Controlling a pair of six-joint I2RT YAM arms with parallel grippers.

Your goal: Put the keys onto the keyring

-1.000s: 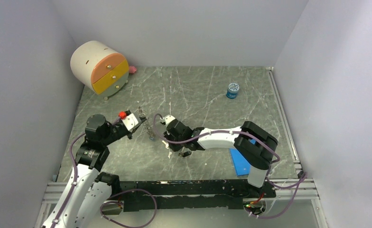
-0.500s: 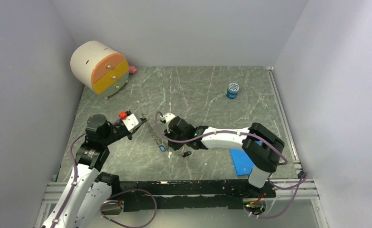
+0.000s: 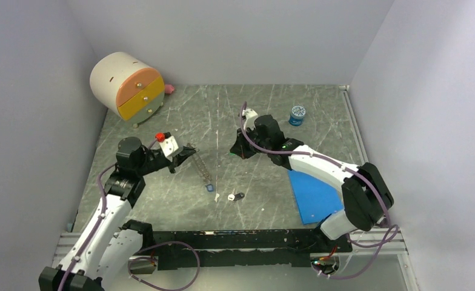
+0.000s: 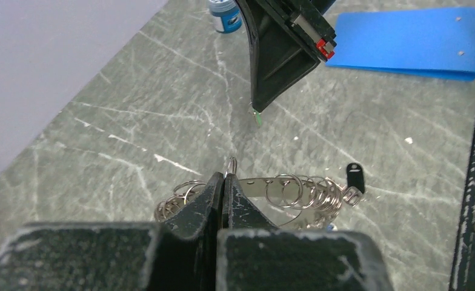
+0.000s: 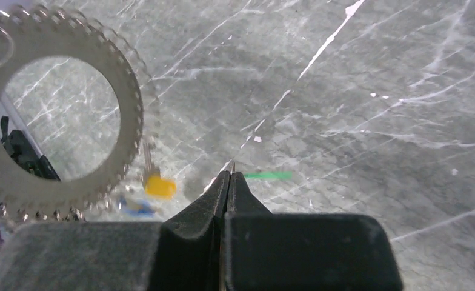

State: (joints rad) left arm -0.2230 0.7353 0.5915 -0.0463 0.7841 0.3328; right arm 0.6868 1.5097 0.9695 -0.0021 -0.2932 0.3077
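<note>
My left gripper [image 3: 182,153] is shut on the keyring [image 3: 200,168], a toothed silvery hoop that slants down toward the table. In the left wrist view the keyring [image 4: 265,184] shows edge-on past the shut left gripper [image 4: 225,176], with several small split rings on it. In the right wrist view the keyring [image 5: 130,91] fills the left, with a yellow key [image 5: 160,185] and a blue key [image 5: 136,209] hanging below. My right gripper [image 3: 234,153] hovers to the right of the ring, shut on a green key [image 5: 269,176]. A black key [image 3: 239,196] lies on the table.
A round cabinet [image 3: 126,84] with orange and yellow drawers stands at the back left, with a small pink object [image 3: 169,88] beside it. A small blue jar [image 3: 297,115] sits at the back right. A blue sheet [image 3: 311,195] lies at the front right under the right arm.
My right gripper has shut and moved up and away from the spot beside the ring toward the back of the table, carrying the green key. The left gripper has shifted slightly, still holding the ring.
</note>
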